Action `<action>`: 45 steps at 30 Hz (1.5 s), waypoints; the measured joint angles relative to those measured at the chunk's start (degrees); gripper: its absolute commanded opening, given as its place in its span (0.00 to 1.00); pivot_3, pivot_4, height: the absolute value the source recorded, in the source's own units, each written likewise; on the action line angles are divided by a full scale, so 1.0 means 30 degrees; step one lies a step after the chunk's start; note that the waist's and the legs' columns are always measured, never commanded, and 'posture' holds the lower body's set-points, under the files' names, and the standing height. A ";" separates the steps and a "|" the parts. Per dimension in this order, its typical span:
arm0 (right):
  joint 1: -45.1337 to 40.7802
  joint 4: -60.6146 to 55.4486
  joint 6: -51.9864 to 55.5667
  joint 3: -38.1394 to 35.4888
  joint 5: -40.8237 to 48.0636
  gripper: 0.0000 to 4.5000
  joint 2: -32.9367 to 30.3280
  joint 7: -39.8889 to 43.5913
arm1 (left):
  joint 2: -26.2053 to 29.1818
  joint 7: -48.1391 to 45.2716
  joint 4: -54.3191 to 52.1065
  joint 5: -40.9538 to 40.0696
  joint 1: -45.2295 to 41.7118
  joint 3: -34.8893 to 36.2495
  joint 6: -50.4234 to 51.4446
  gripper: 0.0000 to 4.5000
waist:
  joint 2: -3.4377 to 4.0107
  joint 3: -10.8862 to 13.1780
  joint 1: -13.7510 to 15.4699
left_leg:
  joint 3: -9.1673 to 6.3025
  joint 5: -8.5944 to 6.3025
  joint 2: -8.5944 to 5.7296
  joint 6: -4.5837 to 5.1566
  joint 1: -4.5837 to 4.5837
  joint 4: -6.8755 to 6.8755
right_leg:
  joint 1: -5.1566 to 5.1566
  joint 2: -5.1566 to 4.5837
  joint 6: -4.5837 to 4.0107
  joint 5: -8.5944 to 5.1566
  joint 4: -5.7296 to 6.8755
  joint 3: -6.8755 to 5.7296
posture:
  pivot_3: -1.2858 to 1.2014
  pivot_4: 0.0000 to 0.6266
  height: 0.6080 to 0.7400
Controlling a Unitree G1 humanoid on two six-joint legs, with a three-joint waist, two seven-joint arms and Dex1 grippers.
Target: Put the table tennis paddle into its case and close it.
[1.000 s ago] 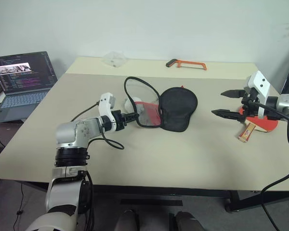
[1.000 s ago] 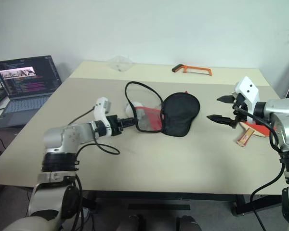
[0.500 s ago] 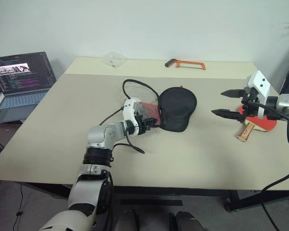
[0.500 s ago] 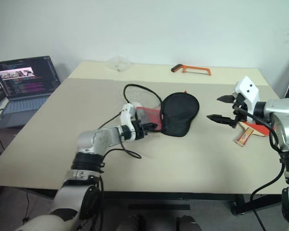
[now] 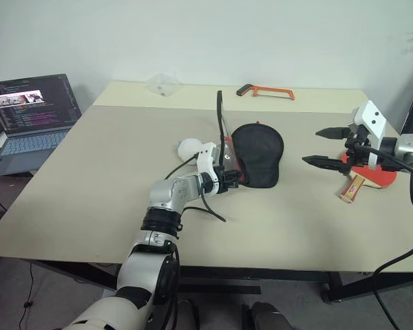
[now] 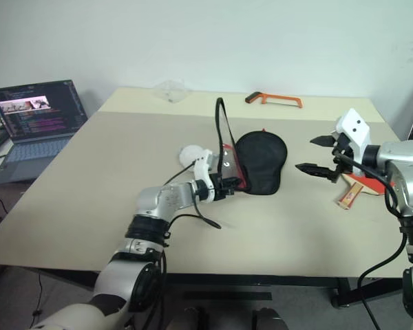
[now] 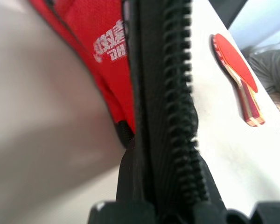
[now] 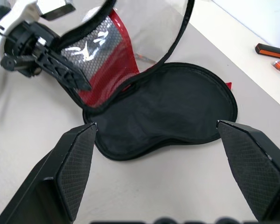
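Note:
The case (image 5: 258, 155) lies open mid-table, its black half flat and its red flap with the zip edge (image 7: 170, 93) standing upright. My left gripper (image 5: 233, 180) is shut on the lower edge of that flap, at the case's near left side. The table tennis paddle (image 5: 368, 175) lies red face up near the table's right edge, handle toward me. My right gripper (image 5: 323, 148) hovers open just left of the paddle, with nothing between its fingers (image 8: 74, 163). It points at the case (image 8: 177, 107).
A white round object (image 5: 188, 146) sits just left of the case. An orange hacksaw (image 5: 265, 91) and a clear plastic piece (image 5: 163, 84) lie at the table's far side. An open laptop (image 5: 31, 110) stands off the left edge.
My left gripper has moved right and shut on the case's flap edge, and the flap has swung from lying leftward to standing upright. The right arm has kept still.

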 measured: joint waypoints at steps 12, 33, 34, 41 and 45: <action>0.0007 -0.0254 0.0105 -0.0004 0.0005 1.00 -0.0021 -0.0003 | -0.2794 -0.3318 0.6023 0.0250 -0.2939 -0.0203 -0.4980 0.00 | -0.0001 0.0001 0.0002 | 0.0003 -0.0001 -0.0006 0.0000 -0.0002 -0.0006 | -0.0009 0.0002 0.0048 -0.0028 -0.0008 0.0006 | 0.52 0.24 1.00; 0.0305 -0.0543 0.0506 -0.0081 0.0011 1.00 -0.0300 0.0012 | 0.0440 -0.3043 1.2662 0.4124 -0.5406 0.0031 -1.0050 0.00 | 0.0000 0.0003 -0.0173 | -0.0006 -0.0001 -0.0008 0.0001 -0.0005 -0.0028 | -0.0027 0.0010 0.0061 -0.0036 0.0000 0.0012 | 0.52 0.24 1.00; 0.0289 -0.0537 0.0505 -0.0079 0.0011 1.00 -0.0260 0.0016 | 0.0658 -0.2898 1.2799 0.4307 -0.5447 0.0033 -1.0109 0.00 | 0.0000 0.0003 -0.0152 | -0.0005 -0.0001 -0.0008 0.0001 -0.0005 -0.0028 | -0.0024 0.0008 0.0060 -0.0036 -0.0001 0.0011 | 0.52 0.24 1.00; 0.0041 -0.0477 0.0499 -0.0008 0.0000 1.00 0.0046 0.0038 | 0.0461 -0.2016 1.3886 0.6244 -0.5587 -0.0634 -1.1943 0.00 | 0.0000 0.0003 -0.0045 | -0.0004 -0.0001 -0.0008 0.0001 -0.0007 -0.0026 | -0.0022 0.0008 0.0057 -0.0034 -0.0002 0.0005 | 0.52 0.24 1.00; 0.0039 -0.0471 0.0499 0.0000 0.0001 1.00 0.0051 0.0055 | -0.0499 -0.0746 1.4484 0.7645 -0.6156 -0.1294 -1.3503 0.00 | 0.0000 0.0003 0.0115 | 0.0000 -0.0001 -0.0010 0.0000 -0.0008 -0.0020 | -0.0019 0.0006 0.0060 -0.0035 -0.0003 0.0006 | 0.52 0.24 1.00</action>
